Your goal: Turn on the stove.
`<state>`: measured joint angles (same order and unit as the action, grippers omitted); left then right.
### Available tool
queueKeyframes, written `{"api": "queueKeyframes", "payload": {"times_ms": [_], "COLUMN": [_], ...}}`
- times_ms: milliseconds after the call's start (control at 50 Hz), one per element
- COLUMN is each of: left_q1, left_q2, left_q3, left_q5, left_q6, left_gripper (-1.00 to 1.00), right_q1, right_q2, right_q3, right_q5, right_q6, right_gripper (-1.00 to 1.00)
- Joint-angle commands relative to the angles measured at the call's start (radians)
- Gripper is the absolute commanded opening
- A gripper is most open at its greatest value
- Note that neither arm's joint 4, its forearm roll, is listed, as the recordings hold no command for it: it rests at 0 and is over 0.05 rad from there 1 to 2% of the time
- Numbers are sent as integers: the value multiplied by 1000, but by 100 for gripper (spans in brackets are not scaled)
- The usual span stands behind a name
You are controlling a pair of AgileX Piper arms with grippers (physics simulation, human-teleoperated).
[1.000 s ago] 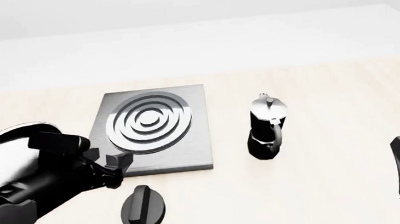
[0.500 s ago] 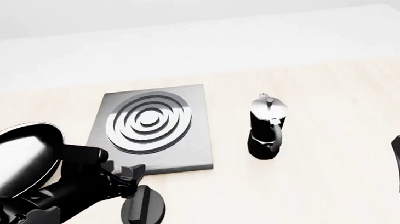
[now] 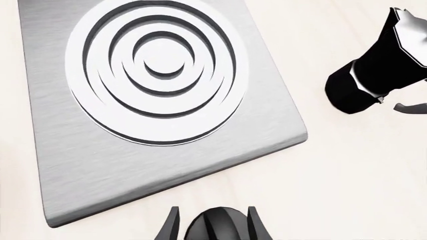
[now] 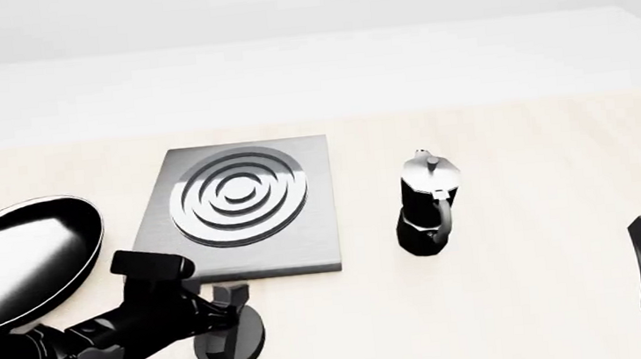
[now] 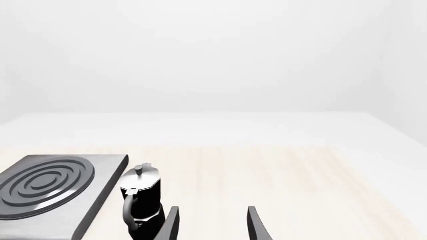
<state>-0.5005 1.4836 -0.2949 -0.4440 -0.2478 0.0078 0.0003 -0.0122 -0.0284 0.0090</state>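
L gripper [image 4: 221, 305] spread astride knob [image 4: 232, 333], just in front of stove [image 4: 247, 211], set to pinch and twist (not yet clamped). R gripper [image 5: 212, 225] spread, idle, far to the right of moka pot [image 4: 427, 203].

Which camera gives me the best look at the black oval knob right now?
Front view: the black oval knob shows most of its outline beside the left gripper. Left wrist shows only its top between the fingers. Right wrist misses it.

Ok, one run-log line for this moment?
left gripper: open, straddling knob | right gripper: open, idle | stove: knob not yet gripped
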Motion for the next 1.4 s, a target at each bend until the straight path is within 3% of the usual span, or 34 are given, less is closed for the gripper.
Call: {"api": "queueKeyframes", "payload": {"times_ms": [20,720,1200,1220,1400], "left_q1": [-21,-24,154,185,206], "left_q2": [47,156,46,38,17], "left_q3": [-2,12,49,47,48], "left_q5": [-25,-97,-49,-41,-31], "left_q6": [-39,-103,-40,-11,-11], "left_gripper": [100,100,100,100,100], "right_q1": [2,7,15,15,16], "right_q2": [0,0,0,0,0], "right_q3": [0,-2,3,4,3], "right_q5": [0,3,6,6,6], "right_q6": [5,21,5,5,2], "right_gripper": [100,100,100,100,100]}}
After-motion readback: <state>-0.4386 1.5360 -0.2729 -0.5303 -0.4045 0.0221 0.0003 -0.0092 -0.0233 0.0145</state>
